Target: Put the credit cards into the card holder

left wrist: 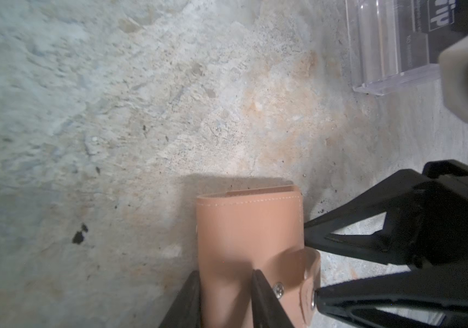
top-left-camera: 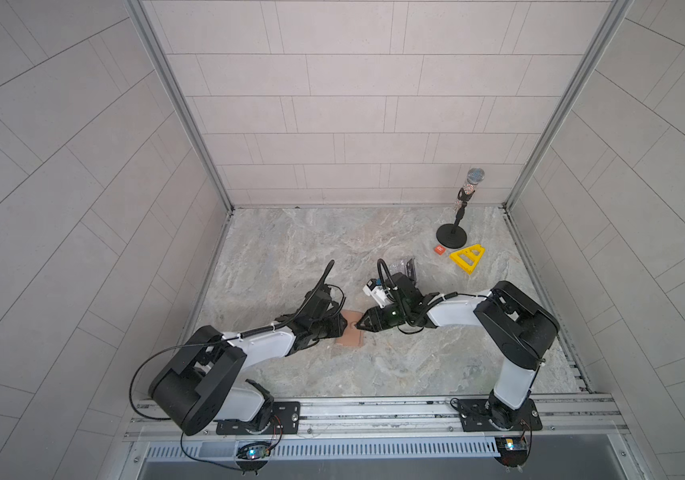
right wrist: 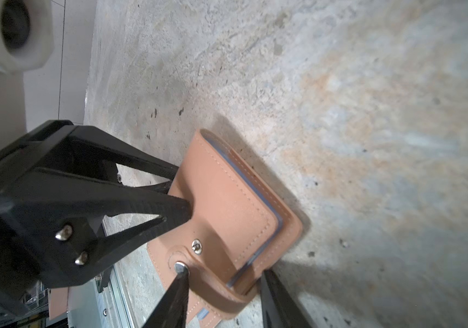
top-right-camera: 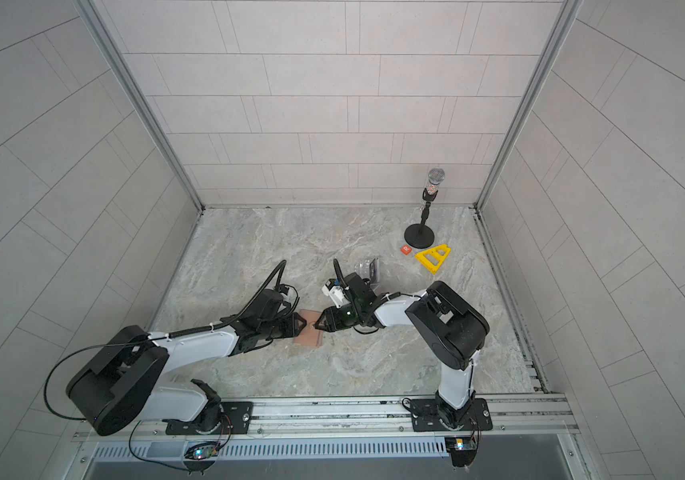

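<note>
in a top view, two claws meet over one tan wallet (top-left-camera: 351, 338): left claw (top-left-camera: 342, 325), right claw (top-left-camera: 360, 325). left wrist view: left claw narrow, tips on the wallet, likely pinning it (clamped or not, i cannot tell); one clear box (left wrist: 391, 42) beyond. right wrist view: right claw half wide astride one snap tab (right wrist: 218, 295), likely fastening it; one card (right wrist: 279, 227) edge inside.

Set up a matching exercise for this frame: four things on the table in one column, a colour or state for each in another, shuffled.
Things:
1. card holder
2. microphone stand
3. triangular frame
4. square tile

Colour or state:
A. orange
B. black, standing upright on a round base
C. tan, lying flat
D. yellow

Pairs: 1-C, 2-B, 3-D, 4-A
</note>
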